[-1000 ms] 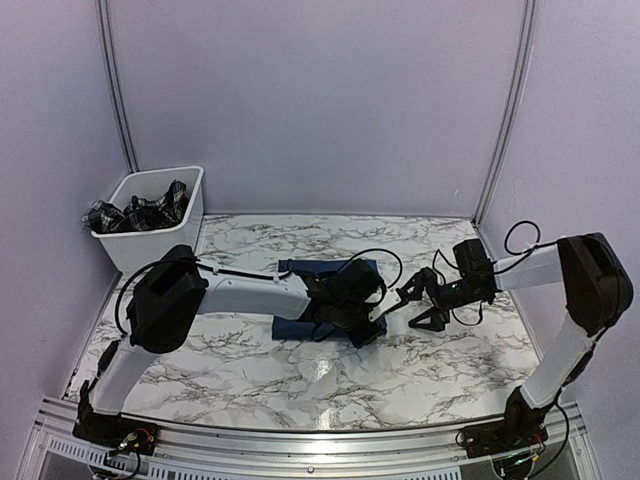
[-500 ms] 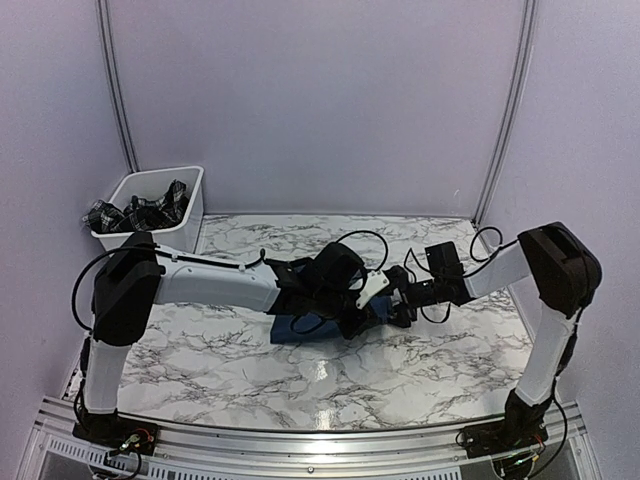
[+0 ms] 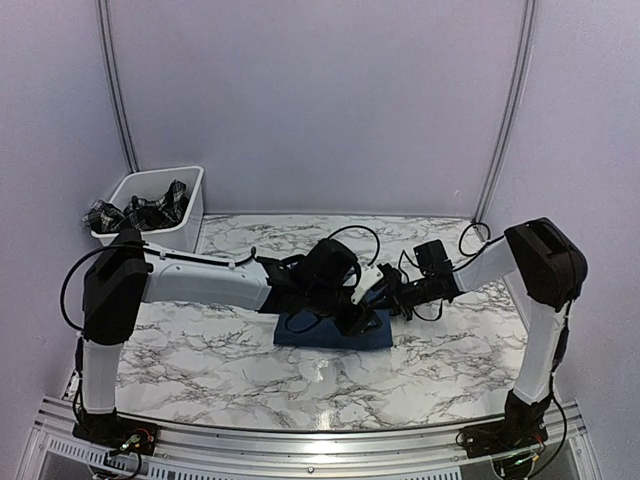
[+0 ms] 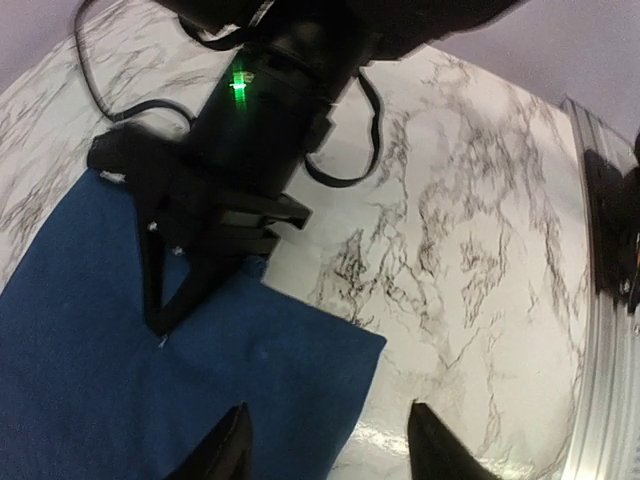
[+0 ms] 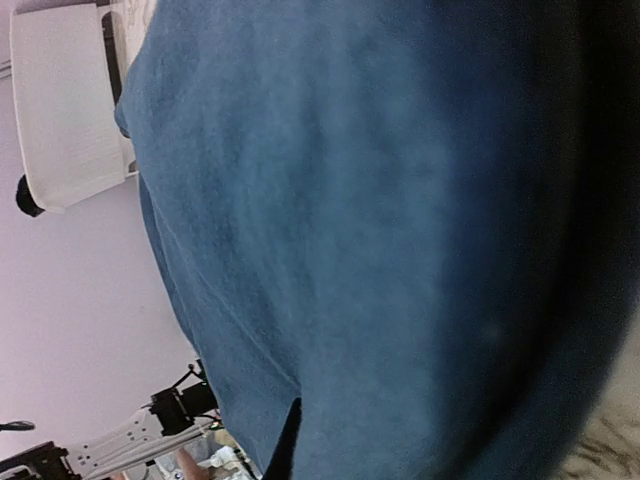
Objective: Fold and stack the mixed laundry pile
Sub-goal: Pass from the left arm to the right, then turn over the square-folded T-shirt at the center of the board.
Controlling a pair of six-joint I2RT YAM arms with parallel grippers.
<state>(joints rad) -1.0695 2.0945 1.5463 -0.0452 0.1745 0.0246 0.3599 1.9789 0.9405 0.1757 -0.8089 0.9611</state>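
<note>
Well to the left of the left pincer [image 4: 330, 445], the bin [image 3: 150, 246] is seen at the table's [image 3: 230, 360] far corner, and the plaid [image 3: 140, 212] is heaped inside it, neither taken out nor folded. The left pincer is held apart, its fingers [image 4: 232, 452] spread wide with nothing between them. Directly beneath it lies the shirt [image 4: 120, 400], spread flat on the marble as a compact rectangle, and its right corner falls between the open tips. Just ahead of the left pincer, the right pincer [image 4: 165, 315] is laid on the shirt's right edge. Its tips appear drawn to a point on the cloth, and cloth is clamped between them. The right wrist view is filled with blue fabric, and a dark fingertip can be made out there.

The shirt is judged to be folded, or within a last tuck of it. The larger part of the task is judged undone: the plaid is yet to be fetched, folded and set on the shirt, so no stack is begun.
</note>
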